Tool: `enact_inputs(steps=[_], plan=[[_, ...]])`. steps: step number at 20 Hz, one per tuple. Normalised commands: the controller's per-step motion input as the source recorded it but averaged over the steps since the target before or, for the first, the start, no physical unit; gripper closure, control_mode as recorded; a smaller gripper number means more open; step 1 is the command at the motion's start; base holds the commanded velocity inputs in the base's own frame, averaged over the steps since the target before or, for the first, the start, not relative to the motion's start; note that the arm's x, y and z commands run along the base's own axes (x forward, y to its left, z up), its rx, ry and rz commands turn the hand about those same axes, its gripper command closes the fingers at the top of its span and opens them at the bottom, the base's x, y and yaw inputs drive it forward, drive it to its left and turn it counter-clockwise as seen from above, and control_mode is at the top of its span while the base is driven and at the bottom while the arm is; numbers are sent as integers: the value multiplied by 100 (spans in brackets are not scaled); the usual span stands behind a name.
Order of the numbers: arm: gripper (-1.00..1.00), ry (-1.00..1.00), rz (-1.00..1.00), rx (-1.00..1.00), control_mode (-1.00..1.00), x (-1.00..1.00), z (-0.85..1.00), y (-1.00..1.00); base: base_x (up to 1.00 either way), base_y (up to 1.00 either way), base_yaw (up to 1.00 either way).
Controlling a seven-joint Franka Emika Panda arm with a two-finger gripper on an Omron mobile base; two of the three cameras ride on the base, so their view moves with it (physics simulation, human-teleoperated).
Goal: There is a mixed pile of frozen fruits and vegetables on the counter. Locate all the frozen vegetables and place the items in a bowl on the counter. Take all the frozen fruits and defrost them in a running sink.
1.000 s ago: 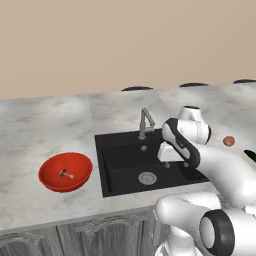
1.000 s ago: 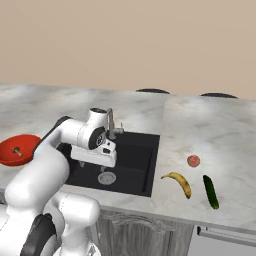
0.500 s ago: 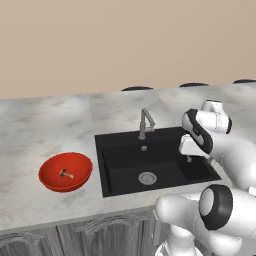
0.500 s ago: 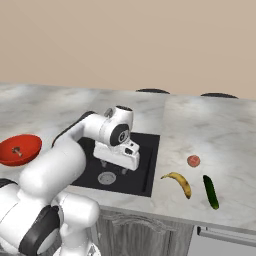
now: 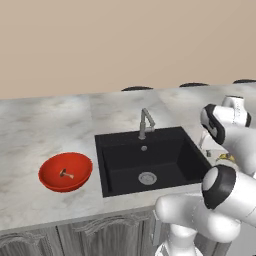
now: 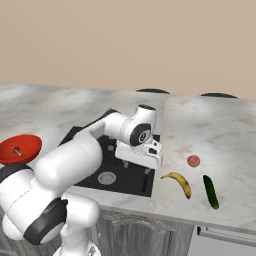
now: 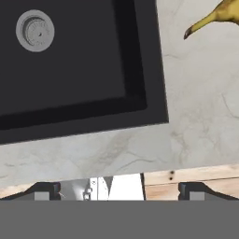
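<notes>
Hovering at center of the right base view over the sink's right edge, the gripper has its fingers spread wide, holding nothing. Banana, red fruit and cucumber lie right of it, apart. At left, the bowl holds what looks like the mushroom.

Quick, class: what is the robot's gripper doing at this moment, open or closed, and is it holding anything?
Gripper: open, holding nothing, above the counter edge beside the sink.

Kitchen: marbled counter, black sink, faucet, cabinet doors.
</notes>
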Motion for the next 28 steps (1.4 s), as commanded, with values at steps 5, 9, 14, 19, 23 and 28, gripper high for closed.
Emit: enact_inputs(steps=[5,9,14,19,23,28], plan=[[-100,-1,3,0,-100,5,-1,-56,0,0,0],[-100,6,0,0,-100,18,0,-67,0,0,0],[-100,5,2,0,-100,33,-1,-82,0,0,0],[-100,7,3,0,-100,23,-6,-76,0,0,0],[-100,4,0,1,-100,11,-11,-68,0,0,0],[-100,1,1,0,-100,8,-19,-62,0,0,0]])
